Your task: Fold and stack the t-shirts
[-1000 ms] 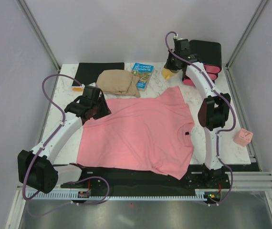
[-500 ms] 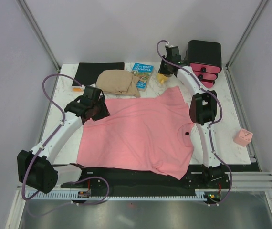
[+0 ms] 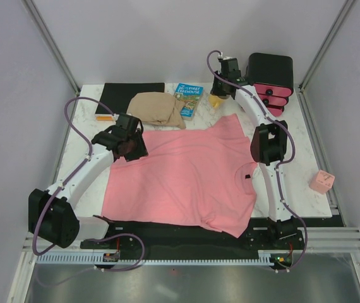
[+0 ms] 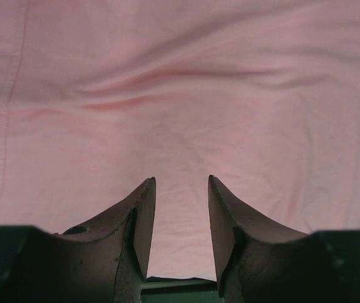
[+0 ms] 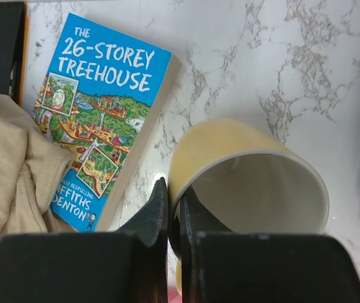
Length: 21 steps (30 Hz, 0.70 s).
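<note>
- Left gripper (image 4: 181, 182) is hanging with its jaws apart just over the shirt (image 3: 186, 177), near the shirt's 10 o'clock corner. We are seeing nothing but flat cloth between the jaws.
- We are finding the shirt spread out unfolded mid-table, with its neck pointing to 3 o'clock, so we are judging that folding is not yet begun.
- Right gripper (image 5: 172, 186), at the table's 1 o'clock, is pinching shut on what we are taking to be the rim of the cup (image 5: 230, 136). The cup is tilting, mouth toward the wrist camera.
- We are worrying that so thin a pinch is letting the cup slip. It could drop onto the book (image 5: 98, 113) just beside it at 9 o'clock, or roll onto the shirt's far sleeve.
- We are also expecting trouble if the left jaws close here. They may be catching only the top layer or a small pucker, so a lift would be dragging and creasing the shirt rather than folding it.
- The tan cloth (image 3: 158, 108) at 12 o'clock of the left gripper is lying close enough to be snagged.
- On the book we are reading "THE 26-STOREY TREEHOUSE". Below it "BESTSELLING" and the fragments "FFITHS" and "DENTON" are showing.
- The dark neck label (image 3: 247, 177) is proving too small to read.
</note>
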### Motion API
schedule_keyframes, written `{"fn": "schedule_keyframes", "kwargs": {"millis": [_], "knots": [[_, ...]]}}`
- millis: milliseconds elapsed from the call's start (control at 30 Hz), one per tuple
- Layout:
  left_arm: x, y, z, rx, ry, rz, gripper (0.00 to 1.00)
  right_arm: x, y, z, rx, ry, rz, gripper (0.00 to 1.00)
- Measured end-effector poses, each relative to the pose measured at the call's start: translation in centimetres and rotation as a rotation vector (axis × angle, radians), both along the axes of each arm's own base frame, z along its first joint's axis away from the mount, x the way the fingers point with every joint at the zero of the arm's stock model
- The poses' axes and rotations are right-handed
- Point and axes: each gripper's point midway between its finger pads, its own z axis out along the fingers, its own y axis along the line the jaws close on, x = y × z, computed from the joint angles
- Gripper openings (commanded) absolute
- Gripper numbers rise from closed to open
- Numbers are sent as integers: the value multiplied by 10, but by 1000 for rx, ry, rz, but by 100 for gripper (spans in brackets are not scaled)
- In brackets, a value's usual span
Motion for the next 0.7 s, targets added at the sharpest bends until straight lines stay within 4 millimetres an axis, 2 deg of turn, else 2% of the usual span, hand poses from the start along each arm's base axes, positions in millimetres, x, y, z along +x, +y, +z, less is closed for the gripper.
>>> {"fn": "schedule_keyframes", "kwargs": {"millis": [167,400,567,700], "knots": [[-2,-1,-1,3,5,-5,46,2,-5,10,-31,-24,28,0],[-4,-4,-1,5,6,-16,45,-14,-14,-17,-90,62,66,0],[-6,-7,-2,10,8,-30,45,-15,-15,-18,-112,57,84,0],[-9,-8,-4,18,13,-34,45,-15,-15,-19,-117,56,90,10]]}}
